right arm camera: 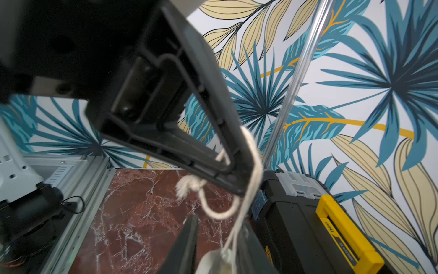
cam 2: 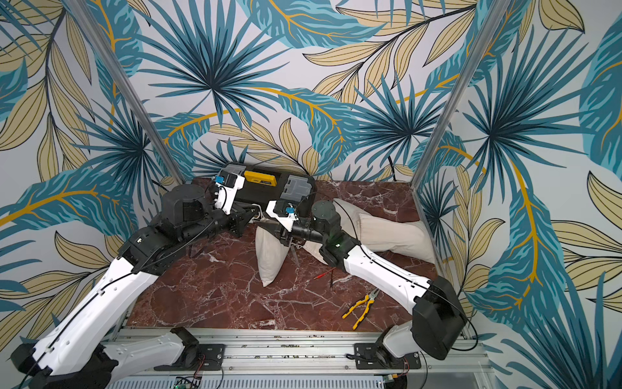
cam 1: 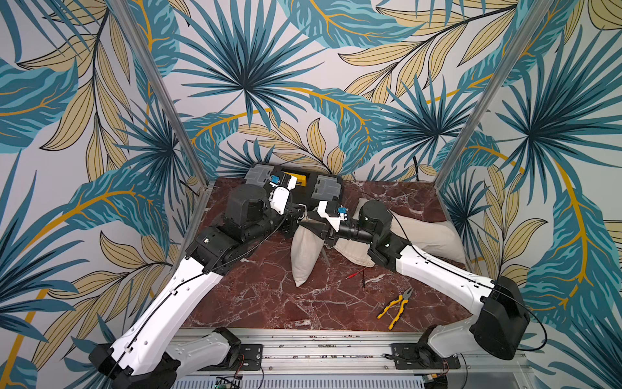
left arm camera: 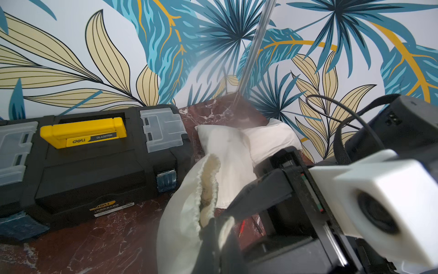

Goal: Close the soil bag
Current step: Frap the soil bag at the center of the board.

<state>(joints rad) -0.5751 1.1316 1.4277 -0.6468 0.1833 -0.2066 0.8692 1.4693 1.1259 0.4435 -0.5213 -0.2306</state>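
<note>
**Two Grippers Meet at Soil Bag's Neck**

The left gripper [right arm camera: 233,175], jaws together, pinches the drawstring [right arm camera: 253,163] of the soil bag [cam 1: 304,256]. The bag sits near mid-table, its neck end toward the toolbox [cam 1: 324,188]. The right gripper [right arm camera: 215,249] straddles the neck; whether it clamps cannot be told. The toolbox lies just behind, against the back wall, and a second pale sack [cam 1: 427,235] fills the right rear. The widest bare marble of the table [cam 1: 255,303] lies in front and to the left. Pliers [cam 1: 397,308] and probe leads [cam 1: 358,274] lie front right. The right wrist view shows the taut cord. Only the left wrist view shows the puckered mouth [left arm camera: 209,185], which the grippers hide in both top views.
</note>
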